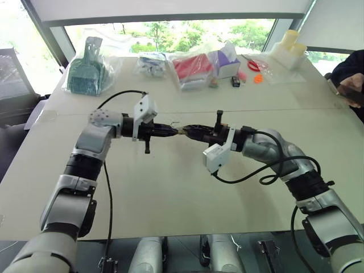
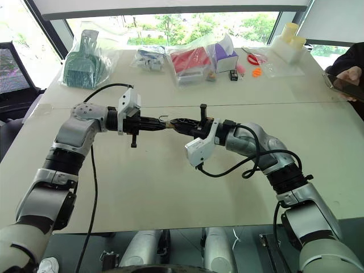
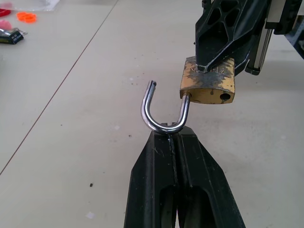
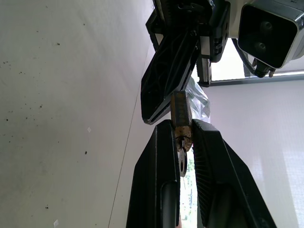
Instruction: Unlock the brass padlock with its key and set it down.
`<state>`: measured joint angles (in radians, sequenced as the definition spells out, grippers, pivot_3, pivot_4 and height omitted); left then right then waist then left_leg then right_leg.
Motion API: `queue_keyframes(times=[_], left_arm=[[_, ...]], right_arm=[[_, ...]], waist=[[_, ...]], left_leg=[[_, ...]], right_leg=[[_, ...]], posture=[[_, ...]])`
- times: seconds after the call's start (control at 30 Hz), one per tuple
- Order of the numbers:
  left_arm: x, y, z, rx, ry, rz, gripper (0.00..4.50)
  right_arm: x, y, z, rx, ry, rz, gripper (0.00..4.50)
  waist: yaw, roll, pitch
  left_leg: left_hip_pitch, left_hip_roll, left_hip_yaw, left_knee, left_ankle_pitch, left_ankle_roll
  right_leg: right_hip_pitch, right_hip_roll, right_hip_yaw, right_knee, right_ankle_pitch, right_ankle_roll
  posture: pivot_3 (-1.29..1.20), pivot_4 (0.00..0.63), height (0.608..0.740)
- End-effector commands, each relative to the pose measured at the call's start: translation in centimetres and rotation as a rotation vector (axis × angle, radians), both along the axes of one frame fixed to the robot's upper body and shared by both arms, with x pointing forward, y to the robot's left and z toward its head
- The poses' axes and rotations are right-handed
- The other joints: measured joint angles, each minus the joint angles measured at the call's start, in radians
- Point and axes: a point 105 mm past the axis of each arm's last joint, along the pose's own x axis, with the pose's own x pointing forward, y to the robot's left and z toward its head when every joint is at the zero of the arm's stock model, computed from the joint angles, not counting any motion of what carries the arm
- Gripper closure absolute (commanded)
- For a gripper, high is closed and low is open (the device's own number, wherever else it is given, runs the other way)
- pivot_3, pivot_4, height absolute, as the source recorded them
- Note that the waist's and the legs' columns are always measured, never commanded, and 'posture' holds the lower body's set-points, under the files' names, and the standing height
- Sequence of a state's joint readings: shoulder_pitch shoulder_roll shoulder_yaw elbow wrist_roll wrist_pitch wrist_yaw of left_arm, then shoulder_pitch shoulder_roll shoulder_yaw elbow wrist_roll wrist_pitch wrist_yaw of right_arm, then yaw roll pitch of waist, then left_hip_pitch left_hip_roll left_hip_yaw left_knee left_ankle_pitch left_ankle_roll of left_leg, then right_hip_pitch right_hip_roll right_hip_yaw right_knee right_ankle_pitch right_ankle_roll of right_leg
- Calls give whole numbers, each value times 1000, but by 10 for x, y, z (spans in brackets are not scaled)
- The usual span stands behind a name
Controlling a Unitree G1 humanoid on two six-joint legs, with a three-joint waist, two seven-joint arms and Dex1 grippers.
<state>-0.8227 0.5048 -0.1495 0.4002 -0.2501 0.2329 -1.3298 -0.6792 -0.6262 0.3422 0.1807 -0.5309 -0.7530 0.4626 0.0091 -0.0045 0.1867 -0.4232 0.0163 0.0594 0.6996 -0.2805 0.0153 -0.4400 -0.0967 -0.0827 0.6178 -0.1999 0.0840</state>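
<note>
The brass padlock (image 3: 209, 88) hangs in mid-air over the middle of the table (image 1: 170, 187), between my two grippers. Its silvery shackle (image 3: 164, 121) stands open, with one end free of the body. My left gripper (image 3: 170, 135) is shut, its tips just at the bend of the shackle. My right gripper (image 4: 180, 126) comes from the opposite side and is shut on the brass body. A silvery piece that looks like the key (image 4: 182, 160) sits under the body, between the right fingers. In the head views the two grippers meet tip to tip at the padlock (image 1: 181, 131).
Bagged goods line the table's far side: a green dustpan set (image 1: 88, 68), a red pack (image 1: 193, 67) and a purple-and-white box (image 1: 227, 60). Small orange pieces (image 1: 257, 78) lie near them. A person (image 1: 350, 79) sits at the right edge.
</note>
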Motion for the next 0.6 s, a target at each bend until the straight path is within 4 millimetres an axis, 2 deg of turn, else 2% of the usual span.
queue_keyframes(times=[0.03,0.1,0.23,0.47,0.6], left_arm=[[-2,10,6,21,-38,5,4457],[-2,18,3,35,-32,25,4457],[-5,33,-3,44,-11,77,4457],[-20,36,-13,51,1,98,4457],[-28,35,-16,59,2,104,4500]], right_arm=[[-4,5,10,25,-28,30,4500],[-2,4,3,16,-8,19,4500],[11,-2,-27,-44,47,-26,4500],[26,-7,-61,-96,88,-61,4500],[26,-8,-67,-110,102,-45,2569]], waist=[[-1,0,0],[-3,0,0],[-4,0,0],[-6,0,0],[-7,0,0]], left_leg=[[0,0,0,0,0,0],[0,0,0,0,0,0],[1,0,0,0,0,0],[1,0,0,0,0,0],[1,0,0,-1,0,0]], right_leg=[[0,0,0,0,0,0],[0,0,0,0,0,0],[1,0,0,0,0,0],[0,0,0,1,0,0],[0,0,1,1,0,0]], posture=[[0,150,740],[0,150,740],[0,150,740],[0,150,740],[0,150,740]])
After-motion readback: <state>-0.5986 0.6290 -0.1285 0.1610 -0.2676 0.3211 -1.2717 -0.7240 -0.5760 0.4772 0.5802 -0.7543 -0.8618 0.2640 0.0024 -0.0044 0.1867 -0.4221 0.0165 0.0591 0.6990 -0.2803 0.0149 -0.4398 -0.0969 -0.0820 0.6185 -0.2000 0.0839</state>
